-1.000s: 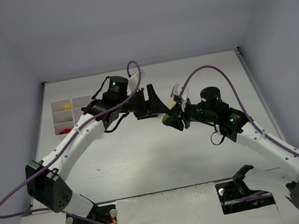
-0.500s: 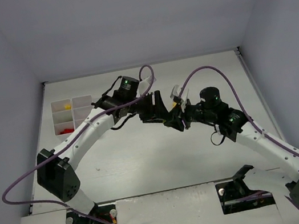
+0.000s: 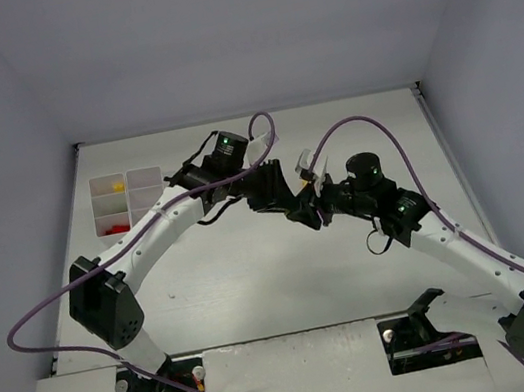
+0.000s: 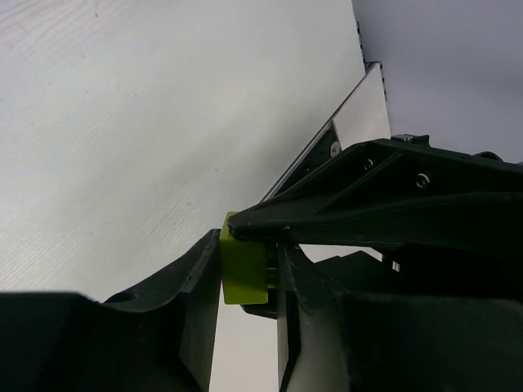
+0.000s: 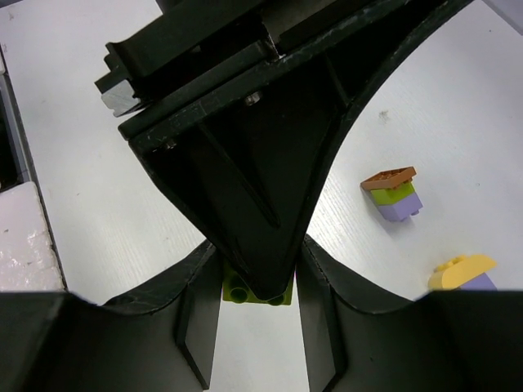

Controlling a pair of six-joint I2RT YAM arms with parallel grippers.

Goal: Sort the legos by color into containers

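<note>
From above I saw the left claw (image 3: 291,203) and right claw (image 3: 319,208) tip to tip over the table (image 3: 258,288); the left wrist showed its fingers pinching a lime brick (image 4: 243,269); the right wrist showed that claw clamped on it too.

Grippers: two, left gripper (image 4: 248,282) and right gripper (image 5: 255,282)
Tray: one tray (image 3: 145,181) at the far left, six compartments
Green bricks: two, raised green brick (image 4: 243,269) and stacked green brick (image 5: 392,194)
Lilac bricks: two, first lilac brick (image 5: 403,207) and second lilac brick (image 5: 480,282), each the bottom of a stack
Yellow bricks: two, stacked yellow brick (image 5: 462,266) and tray yellow brick (image 3: 118,186)
Brown bricks: one brown brick (image 5: 389,177)
Red bricks: red bricks (image 3: 117,225) in the tray, number unclear
</note>
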